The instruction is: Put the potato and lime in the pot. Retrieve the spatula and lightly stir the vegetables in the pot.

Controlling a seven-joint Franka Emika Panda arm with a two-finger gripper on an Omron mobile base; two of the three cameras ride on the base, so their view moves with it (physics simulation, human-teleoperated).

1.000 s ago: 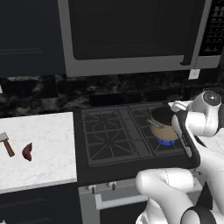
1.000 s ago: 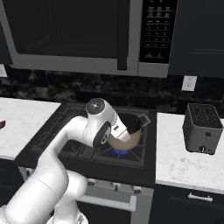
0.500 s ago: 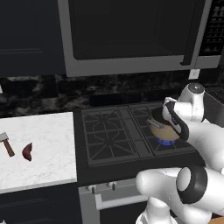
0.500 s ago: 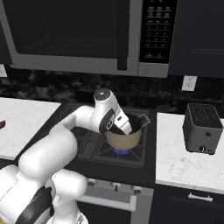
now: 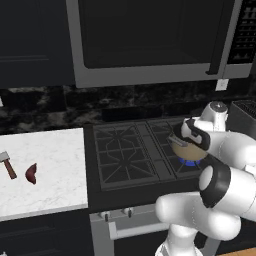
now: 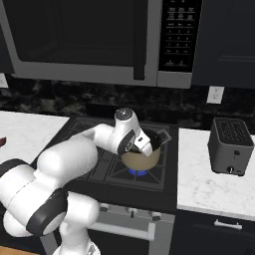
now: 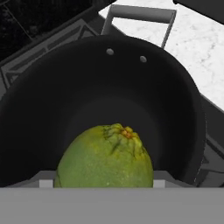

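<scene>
Gripper (image 6: 145,146) holding lime (image 7: 105,156) over pot (image 7: 100,105); fingertips cut off. Potato (image 5: 31,173), spatula (image 5: 7,163) far left on worktop (image 5: 50,160).

Both base views flank the stove (image 5: 135,150); hand view peers closely into the pot (image 7: 183,87).

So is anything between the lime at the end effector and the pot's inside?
Nothing visible: the round yellow-green lime sits right over the dark open mouth of the tan pot, with its bare bottom beyond.
</scene>
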